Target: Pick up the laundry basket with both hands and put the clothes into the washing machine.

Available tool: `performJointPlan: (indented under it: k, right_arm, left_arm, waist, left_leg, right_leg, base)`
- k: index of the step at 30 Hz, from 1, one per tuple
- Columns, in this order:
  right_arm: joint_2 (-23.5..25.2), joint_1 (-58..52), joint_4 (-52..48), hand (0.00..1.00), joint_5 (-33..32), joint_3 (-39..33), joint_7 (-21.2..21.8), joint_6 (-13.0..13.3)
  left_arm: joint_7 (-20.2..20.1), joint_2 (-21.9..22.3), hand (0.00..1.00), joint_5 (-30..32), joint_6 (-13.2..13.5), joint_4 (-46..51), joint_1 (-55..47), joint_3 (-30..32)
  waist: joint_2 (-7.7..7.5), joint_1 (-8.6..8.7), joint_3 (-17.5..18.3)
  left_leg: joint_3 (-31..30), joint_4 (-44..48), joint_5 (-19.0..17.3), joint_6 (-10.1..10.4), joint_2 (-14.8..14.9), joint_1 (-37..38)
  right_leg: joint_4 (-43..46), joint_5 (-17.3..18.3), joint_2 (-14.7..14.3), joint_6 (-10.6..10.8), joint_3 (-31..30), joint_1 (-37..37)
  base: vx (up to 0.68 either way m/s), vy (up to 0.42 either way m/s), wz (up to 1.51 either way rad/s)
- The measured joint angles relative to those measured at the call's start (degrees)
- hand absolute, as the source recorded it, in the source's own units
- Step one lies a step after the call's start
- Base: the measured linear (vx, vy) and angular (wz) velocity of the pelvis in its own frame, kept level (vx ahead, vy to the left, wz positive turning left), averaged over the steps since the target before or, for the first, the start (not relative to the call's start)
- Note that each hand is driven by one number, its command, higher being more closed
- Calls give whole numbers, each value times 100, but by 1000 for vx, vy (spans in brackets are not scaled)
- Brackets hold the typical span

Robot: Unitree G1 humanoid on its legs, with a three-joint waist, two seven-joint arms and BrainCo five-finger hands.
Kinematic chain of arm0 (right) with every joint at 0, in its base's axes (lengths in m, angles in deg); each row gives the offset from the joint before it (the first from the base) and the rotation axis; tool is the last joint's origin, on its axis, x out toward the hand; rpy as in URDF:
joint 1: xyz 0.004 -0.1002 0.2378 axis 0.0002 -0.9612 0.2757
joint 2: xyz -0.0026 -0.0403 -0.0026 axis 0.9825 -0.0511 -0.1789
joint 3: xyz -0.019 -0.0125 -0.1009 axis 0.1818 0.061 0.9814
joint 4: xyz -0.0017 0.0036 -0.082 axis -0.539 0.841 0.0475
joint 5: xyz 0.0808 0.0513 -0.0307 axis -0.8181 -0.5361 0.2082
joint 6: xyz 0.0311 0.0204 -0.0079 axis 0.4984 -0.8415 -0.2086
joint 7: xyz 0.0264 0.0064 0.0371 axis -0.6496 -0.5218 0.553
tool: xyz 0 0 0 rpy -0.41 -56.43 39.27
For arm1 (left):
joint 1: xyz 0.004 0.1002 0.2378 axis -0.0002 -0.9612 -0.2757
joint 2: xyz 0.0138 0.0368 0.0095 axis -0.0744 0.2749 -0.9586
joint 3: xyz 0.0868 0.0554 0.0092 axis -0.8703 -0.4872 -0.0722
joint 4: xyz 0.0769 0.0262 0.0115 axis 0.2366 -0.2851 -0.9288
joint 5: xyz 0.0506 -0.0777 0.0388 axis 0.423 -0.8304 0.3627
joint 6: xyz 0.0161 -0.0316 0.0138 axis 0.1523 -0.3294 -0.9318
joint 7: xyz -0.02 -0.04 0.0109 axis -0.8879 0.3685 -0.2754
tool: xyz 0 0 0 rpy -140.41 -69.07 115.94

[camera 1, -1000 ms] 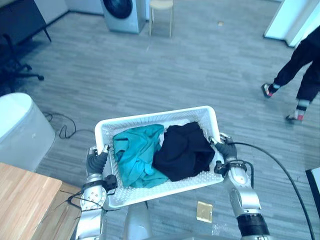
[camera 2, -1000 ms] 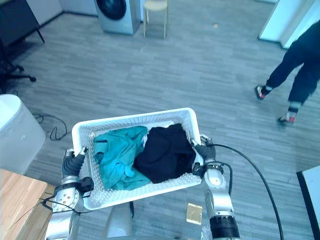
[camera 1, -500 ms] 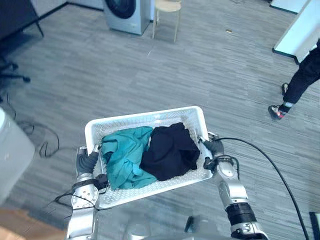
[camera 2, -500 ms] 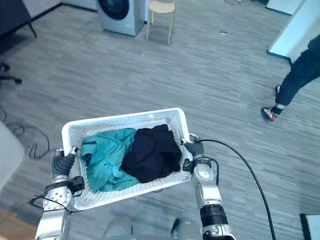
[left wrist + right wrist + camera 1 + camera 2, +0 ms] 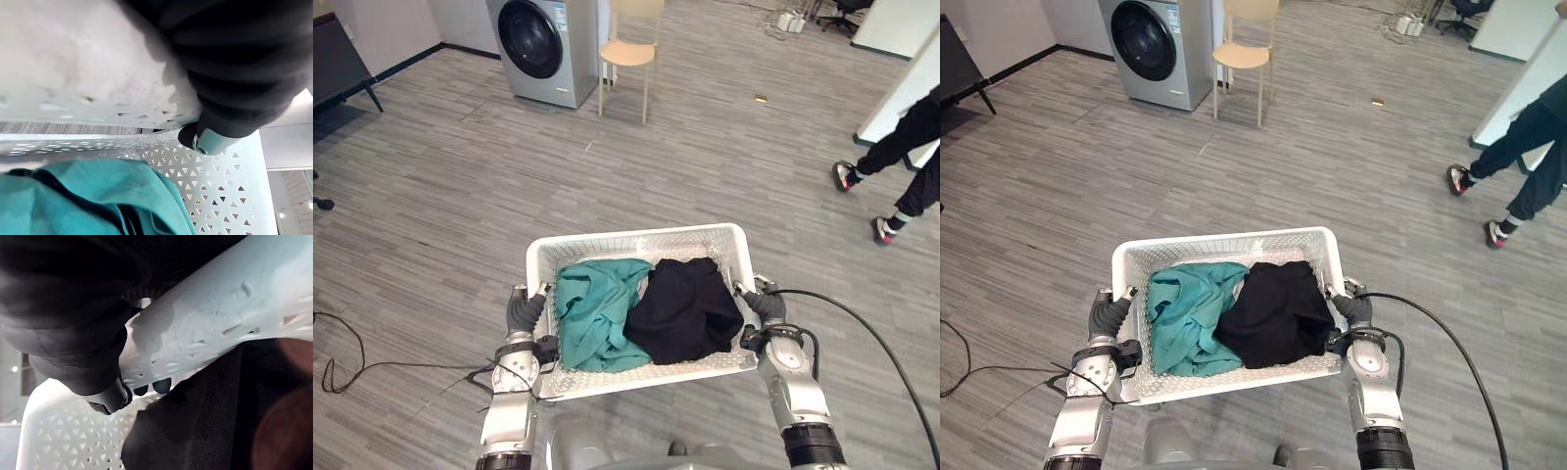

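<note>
While the laundry basket [image 5: 641,235] is gripped at its end rims by the left hand [image 5: 523,313] and right hand [image 5: 764,305], the clenched fingers [image 5: 161,385] are mostly hidden underneath.

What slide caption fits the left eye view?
Left hand and right hand hold the laundry basket of clothes, washing machine ahead.

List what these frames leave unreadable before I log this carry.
Eye views, right edge: cuts off the person; legs and shoes show.
Eye views, upper edge: cuts the top of the washing machine.
Eye views: teal garment and black garment hide the bottom of the laundry basket.
Left eye view: small thing on the floor, too small to identify.
</note>
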State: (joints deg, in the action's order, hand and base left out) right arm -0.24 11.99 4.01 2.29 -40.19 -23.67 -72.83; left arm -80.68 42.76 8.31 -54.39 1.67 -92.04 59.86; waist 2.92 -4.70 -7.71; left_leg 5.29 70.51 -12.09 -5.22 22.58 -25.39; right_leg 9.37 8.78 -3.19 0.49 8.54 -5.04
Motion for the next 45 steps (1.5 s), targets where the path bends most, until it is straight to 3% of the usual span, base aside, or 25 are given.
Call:
performJointPlan:
  k: [2,4,5,6,7,8,9,11,14,15,16,18,21,23,24,25,27,28,30,34,36,37,38,40,45]
  right_arm:
    - [14,121,1,100,-81,-7,-3,16]
    - [22,244,1,100,-121,-2,13,22]
    - [38,245,24,100,-121,-5,10,26]
    - [162,249,125,100,-123,-67,-4,25]
    - [192,271,130,100,-121,-131,-1,26]
    - [259,271,133,100,-121,-112,15,27]
    - [322,285,199,100,-114,-162,19,27]
    - [431,307,333,100,-114,-163,26,27]
    - [569,296,238,100,-111,-170,28,32]
    - [576,240,56,100,-111,-159,28,41]
    - [572,89,-329,100,-110,-191,19,146]
    - [530,49,-630,100,-101,-275,16,241]
    - [508,11,-724,100,-109,-368,-59,402]
    - [616,-206,-724,100,-45,-288,-104,391]
    - [639,-314,-729,100,-8,-274,-113,380]
    - [576,-387,-736,100,39,-241,-113,348]
    - [382,-429,-906,100,102,-121,-111,307]
    - [345,-481,-1038,100,105,-88,-102,270]
    - [341,-617,-1252,100,106,-68,-104,247]
    - [344,-900,-1669,100,105,-92,-109,249]
    - [327,-898,-1664,100,102,-135,-101,285]
    - [302,-898,-1658,100,102,-159,-90,309]
    - [448,-908,-1496,100,106,-141,-59,326]
    - [631,-1083,-1505,100,122,-156,43,319]
    - [749,-1082,-1505,100,156,-208,54,332]
  left_arm:
    - [-3,-40,100,3,-9,0,195,29]
    - [2,-102,100,-1,-9,19,272,73]
    - [8,-88,100,-1,-12,61,259,52]
    - [6,-184,100,4,-21,64,287,45]
    - [1,-208,100,6,-24,65,308,54]
    - [1,-269,100,5,-30,66,321,48]
    - [1,-368,100,4,-28,67,321,-7]
    - [8,-529,100,5,-41,93,285,-41]
    - [48,-623,100,10,-124,489,142,-38]
    - [90,-625,100,10,-129,727,63,-45]
    - [127,-616,100,8,-120,1016,73,-115]
    - [138,-599,100,6,-24,1178,144,-184]
    - [123,-552,100,8,-4,1001,488,-223]
    - [136,-568,100,23,-20,749,481,-206]
    - [133,-505,100,28,-37,598,473,-216]
    - [125,-401,100,29,-60,559,350,-221]
    - [150,-189,100,8,-53,623,150,-153]
    - [135,-57,100,3,-45,634,76,-77]
    - [130,-42,100,1,18,667,-13,-89]
    - [130,-47,100,0,121,675,-16,-153]
    - [128,-17,100,-2,159,673,-14,-179]
    - [130,12,100,-3,171,668,-16,-196]
    - [133,-79,100,-3,167,626,-69,-182]
    - [133,-158,100,12,165,623,-164,-170]
    - [132,-199,100,13,210,617,-167,-203]
  waist:
    - [-160,-156,-109]
    - [-250,-301,-199]
    - [-193,-373,-195]
    - [-372,-369,-206]
    - [-375,-323,-206]
    - [-381,-275,-214]
    - [-486,-251,-261]
    - [-581,-276,-235]
    - [-586,-269,-258]
    - [-560,-237,-264]
    - [-521,-192,-262]
    - [-503,-61,-256]
    - [-537,116,-222]
    - [-634,84,-147]
    - [-644,112,-83]
    - [-429,85,23]
    - [-86,82,84]
    - [32,49,76]
    - [89,56,110]
    - [-105,86,114]
    - [-168,109,170]
    - [-136,93,186]
    - [-367,34,230]
    - [-561,133,355]
    - [-693,184,458]
  left_leg:
    - [262,-1351,-189,252,-572,-414]
    - [363,-3123,72,630,-917,-624]
    - [419,-4041,831,715,-1026,-509]
    - [396,-3811,781,476,-1185,-423]
    - [363,-3629,583,415,-1194,-446]
    - [293,-3310,207,264,-1247,-404]
    - [371,-3108,-88,147,-1298,-141]
    - [443,-3000,-433,54,-1306,318]
    - [661,-3483,-538,63,-1305,1228]
    - [740,-3868,-563,110,-1332,1691]
    - [722,-4215,-628,243,-1353,2103]
    - [590,-4229,-722,399,-1332,2225]
    - [232,-3784,-1104,857,-1125,2281]
    - [93,-3715,-1381,1254,-1019,2646]
    - [30,-3686,-1464,1399,-864,2842]
    - [-72,-3482,-1431,1475,-594,2864]
    - [-440,-2171,-796,1315,-196,2290]
    - [-644,-1265,128,1005,-69,1814]
    - [-860,-377,183,1115,-74,1286]
    - [-244,-1287,-88,1084,37,882]
    - [246,-3338,-103,1117,-9,1067]
    - [291,-4311,189,1169,-97,1214]
    - [566,-4576,328,1262,-319,1479]
    - [745,-4811,370,1193,-669,1670]
    - [956,-5273,432,1057,-1118,1953]
  right_leg:
    - [-289,50,140,-17,15,-367]
    - [-470,292,324,126,-20,-721]
    - [-511,500,326,313,-123,-975]
    - [-333,585,513,228,-194,-1069]
    - [44,584,525,228,-194,-944]
    - [1198,538,609,465,-227,-591]
    - [2734,241,831,1585,-262,-115]
    - [4700,-46,933,1536,-64,652]
    - [5741,-14,938,1517,279,1535]
    - [5512,121,951,1415,326,1782]
    - [4787,429,1019,953,413,2054]
    - [3570,515,1188,705,479,2217]
    - [1282,-124,1439,249,523,2275]
    - [986,-649,1405,206,361,2171]
    - [1294,-995,1273,591,223,2103]
    - [1542,-723,1058,465,332,2083]
    - [1831,-324,698,287,456,2024]
    - [1818,-213,522,138,409,1874]
    - [1471,-189,369,84,377,1515]
    - [738,-209,385,82,240,729]
    - [560,-261,527,169,218,624]
    - [498,-311,550,252,141,618]
    - [247,-474,743,460,-63,538]
    - [-278,-807,1031,595,-57,276]
    - [-461,-1009,1377,797,-68,208]
  base:
    - [669,38,-8]
    - [630,122,-33]
    - [646,186,-25]
    - [648,197,-15]
    - [646,227,10]
    - [676,251,23]
    - [670,244,22]
    - [634,139,10]
    - [601,22,-11]
    - [616,-39,-16]
    - [597,-62,-6]
    - [456,-133,27]
    - [414,-217,56]
    - [583,-389,41]
    - [556,-407,35]
    - [515,-396,9]
    - [400,-302,-32]
    - [474,-314,-55]
    - [426,-227,-46]
    - [346,-56,-20]
    - [261,153,-14]
    - [219,256,-44]
    - [203,255,-41]
    - [226,274,-14]
    - [96,142,-1]
